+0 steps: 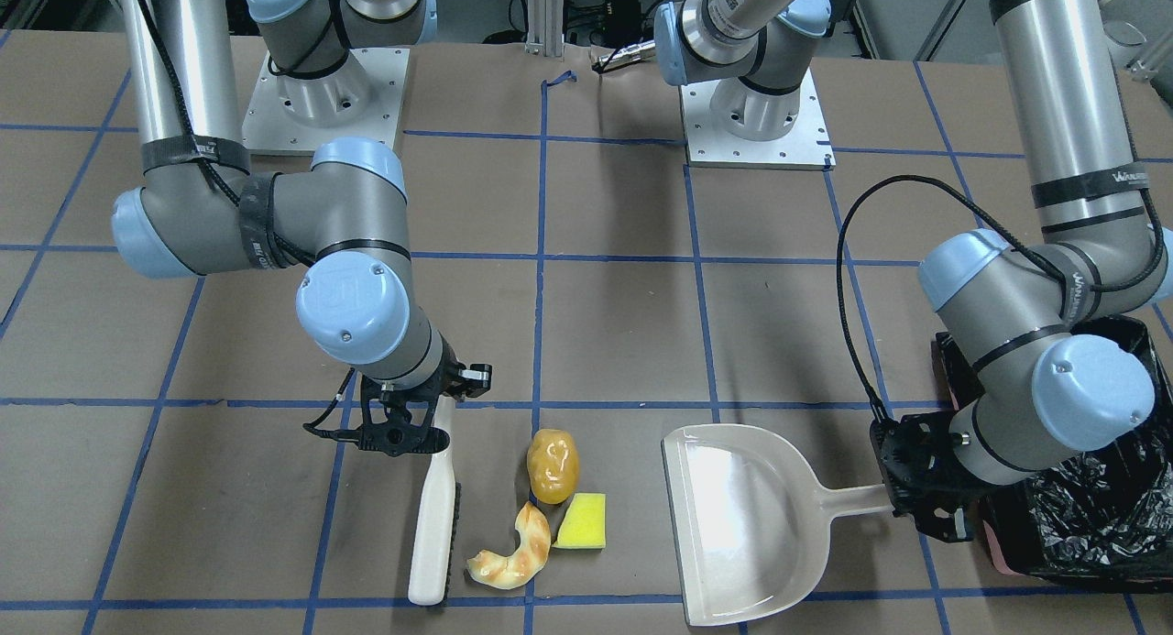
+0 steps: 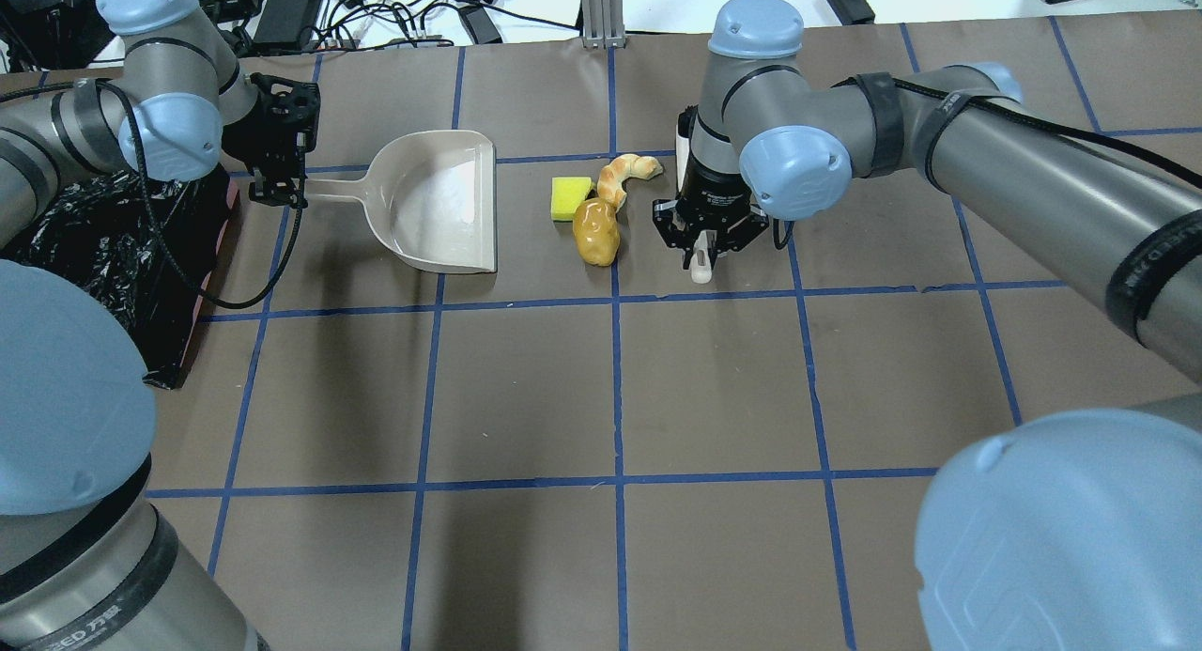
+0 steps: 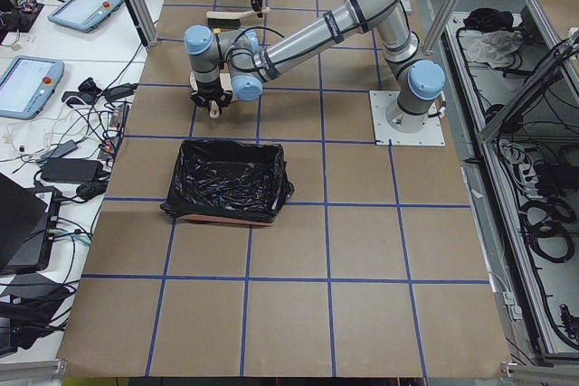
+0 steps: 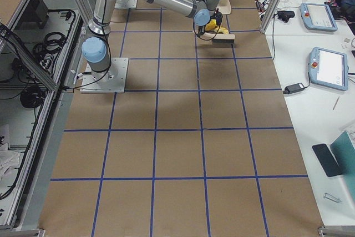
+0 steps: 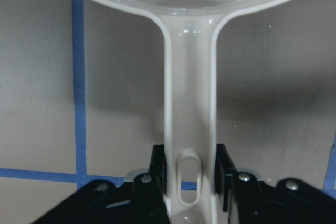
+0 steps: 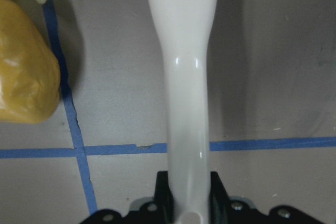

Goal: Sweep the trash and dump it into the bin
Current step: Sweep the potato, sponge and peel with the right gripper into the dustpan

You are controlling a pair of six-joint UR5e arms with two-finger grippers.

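The left gripper (image 1: 919,488), at the lower right of the front-facing view, has its jaws drawn in tight on the end of the beige dustpan (image 1: 733,534) handle; the wrist view shows the pads pressed against both sides of it, by the hanging slot. The right gripper (image 1: 408,424), left of centre, is clamped just as narrowly on the slim neck of the beige brush (image 1: 431,534), which lies along the table with its dark bristles toward the trash. The left arm drops in from the upper right and bends low, its wrist pointing straight down beside the bin; the right arm folds at the elbow and points its wrist steeply down. The bin (image 1: 1090,516) (black crinkly liner, pinkish base) sits at the right edge. The golden-brown potato-like lump (image 1: 553,465), yellow sponge wedge (image 1: 583,521) and croissant-like bread piece (image 1: 513,554) cluster on the table between the brush and the dustpan's open mouth.
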